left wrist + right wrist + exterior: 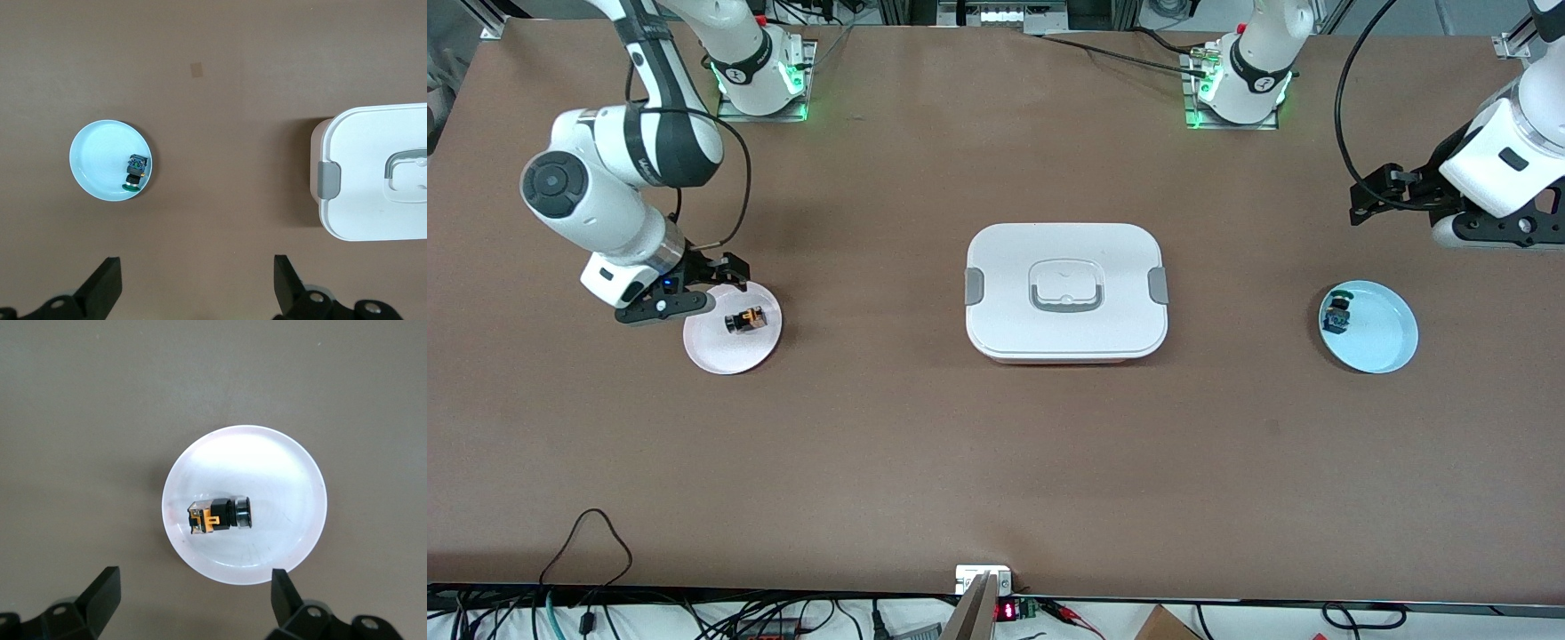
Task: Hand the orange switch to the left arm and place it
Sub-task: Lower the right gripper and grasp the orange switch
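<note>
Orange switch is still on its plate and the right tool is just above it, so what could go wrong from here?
1. The orange switch lies on its side on the smooth pink plate; it may roll as the open right tool closes.
2. The box sits between the two plates, so a low, straight carry could clip its lid.
3. The left tool, open, waits over the table near the blue plate, where a blue-and-green component could be mistaken for the target.
</note>
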